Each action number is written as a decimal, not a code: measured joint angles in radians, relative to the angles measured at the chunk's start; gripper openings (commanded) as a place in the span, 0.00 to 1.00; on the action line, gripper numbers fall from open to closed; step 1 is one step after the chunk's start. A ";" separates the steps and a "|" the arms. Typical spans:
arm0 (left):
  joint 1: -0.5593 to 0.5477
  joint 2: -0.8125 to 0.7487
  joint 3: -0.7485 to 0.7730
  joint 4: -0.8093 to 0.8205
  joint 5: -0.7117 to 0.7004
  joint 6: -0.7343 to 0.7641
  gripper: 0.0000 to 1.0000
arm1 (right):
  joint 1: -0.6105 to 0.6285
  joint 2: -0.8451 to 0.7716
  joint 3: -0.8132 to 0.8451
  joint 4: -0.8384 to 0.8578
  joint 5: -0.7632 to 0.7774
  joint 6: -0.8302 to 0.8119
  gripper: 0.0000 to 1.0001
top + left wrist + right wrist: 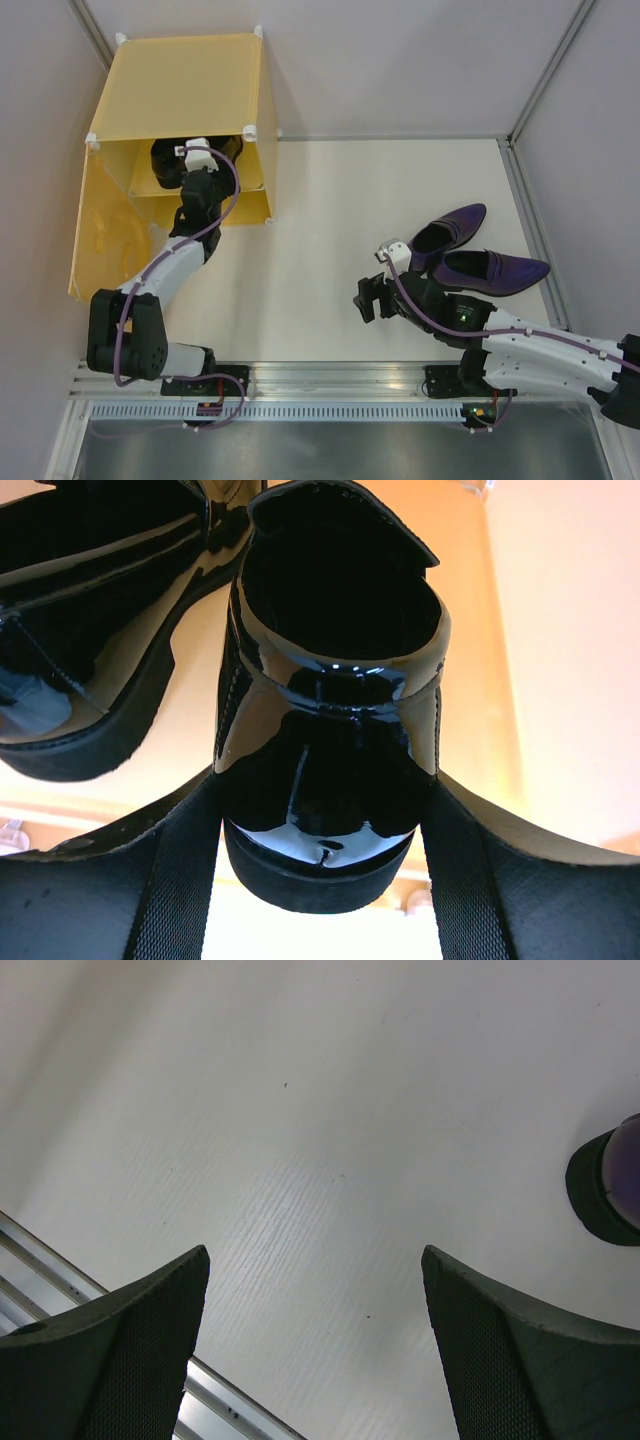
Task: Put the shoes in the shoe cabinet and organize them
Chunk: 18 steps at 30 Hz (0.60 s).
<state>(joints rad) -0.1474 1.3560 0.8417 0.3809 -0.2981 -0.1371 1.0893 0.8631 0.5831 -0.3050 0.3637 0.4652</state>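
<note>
The yellow-orange shoe cabinet (190, 85) stands at the back left with its door (100, 235) swung open. My left gripper (190, 165) reaches inside it. In the left wrist view its fingers (180, 880) stand wide apart and press both sides of the heel of a glossy black shoe (330, 730). The second black shoe (90, 630) lies just to its left. The two dark purple shoes (450, 230) (495, 270) lie on the table at the right. My right gripper (372, 292) is open and empty, just left of them; one purple heel (610, 1185) shows at the edge of its view.
The table is walled by grey panels at the back and both sides. A metal rail (330, 385) runs along the near edge under the arm bases. The cabinet's inner shelf (200, 195) crosses its opening.
</note>
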 measured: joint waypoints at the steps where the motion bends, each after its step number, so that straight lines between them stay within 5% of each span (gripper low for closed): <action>1: 0.002 0.011 0.000 0.016 -0.003 0.001 0.11 | 0.000 0.004 0.000 0.001 0.000 -0.002 0.90; 18: 0.100 0.092 0.000 0.116 0.102 0.001 0.41 | 0.000 0.032 -0.005 0.048 -0.032 -0.044 0.90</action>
<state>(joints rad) -0.0471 1.4475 0.8413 0.4973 -0.1959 -0.1360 1.0893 0.8948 0.5777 -0.2565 0.3317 0.4210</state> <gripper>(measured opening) 0.736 0.902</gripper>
